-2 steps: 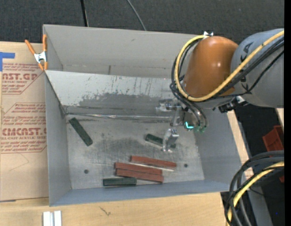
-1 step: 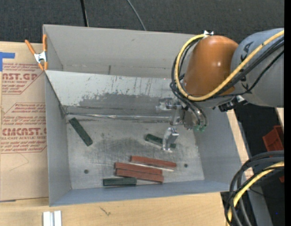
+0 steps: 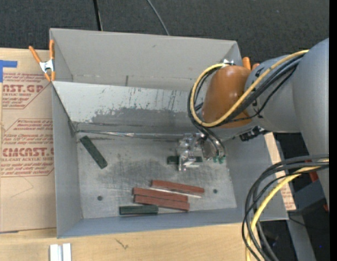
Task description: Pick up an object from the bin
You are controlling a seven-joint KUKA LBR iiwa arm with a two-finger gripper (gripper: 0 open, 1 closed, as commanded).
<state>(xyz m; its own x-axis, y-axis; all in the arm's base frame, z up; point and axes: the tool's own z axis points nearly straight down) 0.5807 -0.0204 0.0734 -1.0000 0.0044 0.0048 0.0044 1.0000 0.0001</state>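
Steeply, the grey arm (image 3: 312, 91) leans in over the right wall of the bin (image 3: 65, 162). Its orange wrist cover (image 3: 225, 94), looped with yellow and black cables, points down to the gripper (image 3: 192, 155), which is low over the floor right of centre; whether it is apart or together cannot be told. Nearest, toward the front wall, lie three slim reddish-brown bars side by side, with a dark green bar (image 3: 138, 210) just beside their left end, while a second green bar (image 3: 93, 151) lies well apart at the left.

Reddish-brown sticks (image 3: 160, 199) (3 dark-green bars (image 3: 93, 151))
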